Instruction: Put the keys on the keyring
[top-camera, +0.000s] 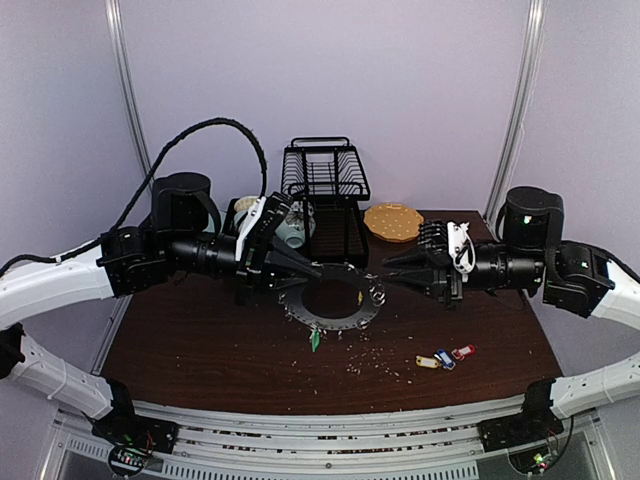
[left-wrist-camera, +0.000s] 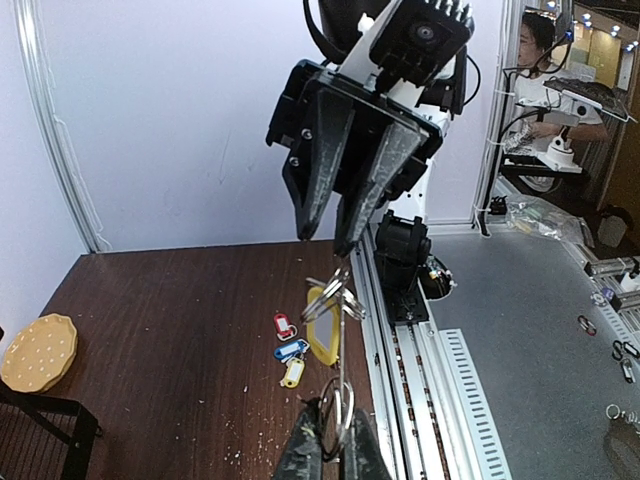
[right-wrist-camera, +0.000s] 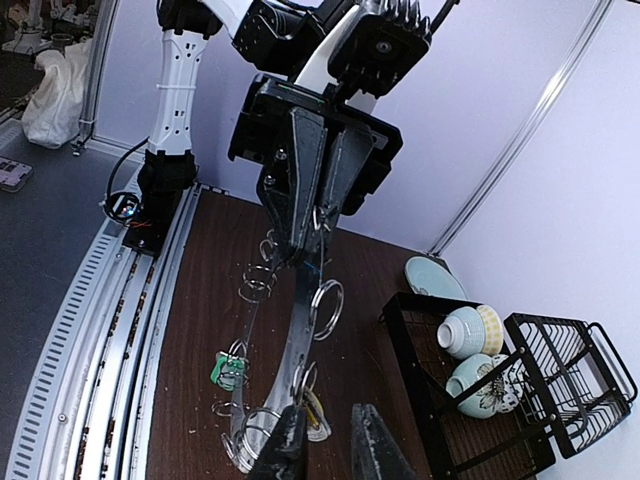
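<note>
The keyring (top-camera: 340, 312), a flat dark disc, hangs above the table with my left gripper (top-camera: 312, 270) shut on its back-left rim. In the left wrist view the fingers (left-wrist-camera: 305, 455) pinch the rim at a split ring. One key with a green tag (top-camera: 316, 340) dangles from the front edge, and one with a yellow tag (right-wrist-camera: 320, 415) hangs at the right edge. My right gripper (right-wrist-camera: 325, 445) sits at that edge, slightly open, its left finger beside the yellow tag and nothing in the gap. Red (top-camera: 463, 351), blue (top-camera: 445, 359) and yellow (top-camera: 427, 362) keys lie on the table.
A black dish rack (top-camera: 325, 185) stands at the back, with bowls (right-wrist-camera: 470, 330) and a pale plate (right-wrist-camera: 435, 278) beside it. An orange scalloped plate (top-camera: 393, 221) lies at the back right. Crumbs (top-camera: 375, 355) are scattered under the ring. A metal rail (top-camera: 330, 425) runs along the near edge.
</note>
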